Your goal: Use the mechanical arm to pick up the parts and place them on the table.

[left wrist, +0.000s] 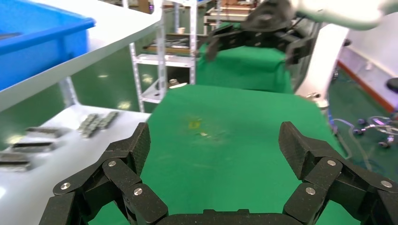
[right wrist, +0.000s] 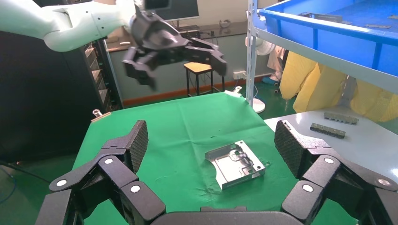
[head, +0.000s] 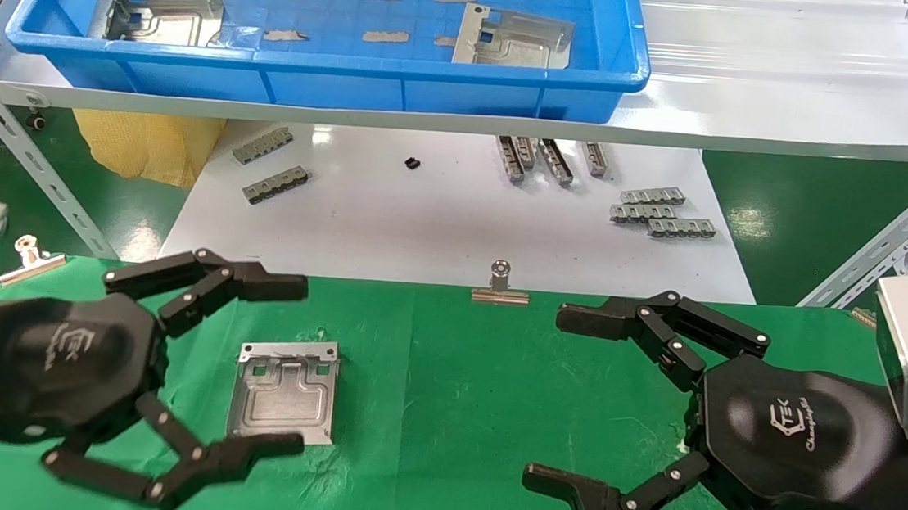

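Three flat silver stamped plates: one (head: 286,391) lies on the green cloth table (head: 451,386), two (head: 161,13) (head: 512,38) in the blue plastic tray (head: 330,72). Left black gripper (head: 280,365) and right black gripper (head: 556,399) both hover wide open, empty.

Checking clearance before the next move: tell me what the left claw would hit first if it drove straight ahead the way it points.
Probably the right claw. The open left claw points across the green table, and its wrist view shows only bare cloth before that other claw. Height is unclear, so it may pass under.
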You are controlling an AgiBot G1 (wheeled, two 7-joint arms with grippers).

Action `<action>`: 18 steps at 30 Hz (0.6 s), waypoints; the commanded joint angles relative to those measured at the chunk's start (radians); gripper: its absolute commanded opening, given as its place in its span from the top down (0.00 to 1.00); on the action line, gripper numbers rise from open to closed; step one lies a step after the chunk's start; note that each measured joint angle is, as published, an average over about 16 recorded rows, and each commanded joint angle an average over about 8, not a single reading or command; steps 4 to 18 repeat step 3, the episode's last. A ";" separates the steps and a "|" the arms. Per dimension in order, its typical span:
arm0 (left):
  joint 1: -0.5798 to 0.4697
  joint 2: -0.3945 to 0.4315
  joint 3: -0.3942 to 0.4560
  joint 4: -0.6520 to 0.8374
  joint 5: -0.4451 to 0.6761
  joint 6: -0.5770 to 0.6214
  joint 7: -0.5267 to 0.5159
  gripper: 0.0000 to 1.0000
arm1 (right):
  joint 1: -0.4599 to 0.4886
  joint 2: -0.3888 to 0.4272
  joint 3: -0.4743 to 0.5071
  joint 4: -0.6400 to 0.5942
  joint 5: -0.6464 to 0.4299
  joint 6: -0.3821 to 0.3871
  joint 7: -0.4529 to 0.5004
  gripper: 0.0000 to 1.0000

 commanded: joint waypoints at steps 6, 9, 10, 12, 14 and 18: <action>0.040 -0.027 -0.026 -0.096 -0.027 -0.006 -0.064 0.00 | 0.000 0.000 0.000 0.000 0.000 0.000 0.000 0.00; 0.040 -0.027 -0.026 -0.096 -0.027 -0.006 -0.064 0.00 | 0.000 0.000 0.000 0.000 0.000 0.000 0.000 0.00; 0.040 -0.027 -0.026 -0.096 -0.027 -0.006 -0.064 0.00 | 0.000 0.000 0.000 0.000 0.000 0.000 0.000 0.00; 0.040 -0.027 -0.026 -0.096 -0.027 -0.006 -0.064 0.00 | 0.000 0.000 0.000 0.000 0.000 0.000 0.000 0.00; 0.040 -0.027 -0.026 -0.096 -0.027 -0.006 -0.064 0.00 | 0.000 0.000 0.000 0.000 0.000 0.000 0.000 0.00; 0.040 -0.027 -0.026 -0.096 -0.027 -0.006 -0.064 0.00 | 0.000 0.000 0.000 0.000 0.000 0.000 0.000 0.00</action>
